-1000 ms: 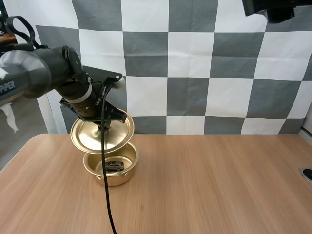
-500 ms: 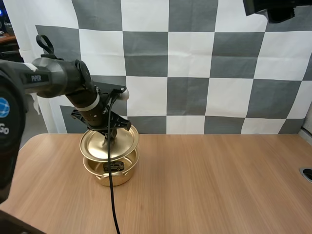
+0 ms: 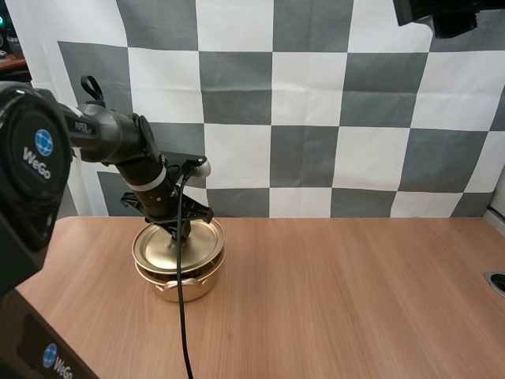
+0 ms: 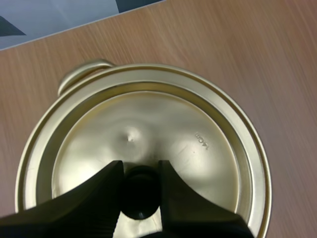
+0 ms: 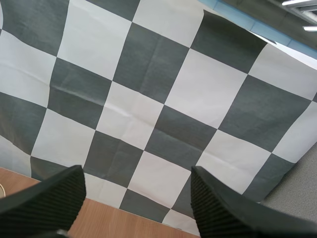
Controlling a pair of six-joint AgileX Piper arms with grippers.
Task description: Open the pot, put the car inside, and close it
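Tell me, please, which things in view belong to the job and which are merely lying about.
Job: pot; lid, held tilted just above it; left end effector, pinching the lid's knob.
Not the job: table; right end effector, open, holding nothing.

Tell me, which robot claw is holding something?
The left gripper: it pinches the black knob of the gold lid just above the pot. The right gripper stands open, holding nothing.

Light-brown wooden table (image 3: 355, 300), grain running near to far, spread from near edge to far edge. Round hole (image 3: 497, 283), dark with pale rim, set in tabletop at right edge.
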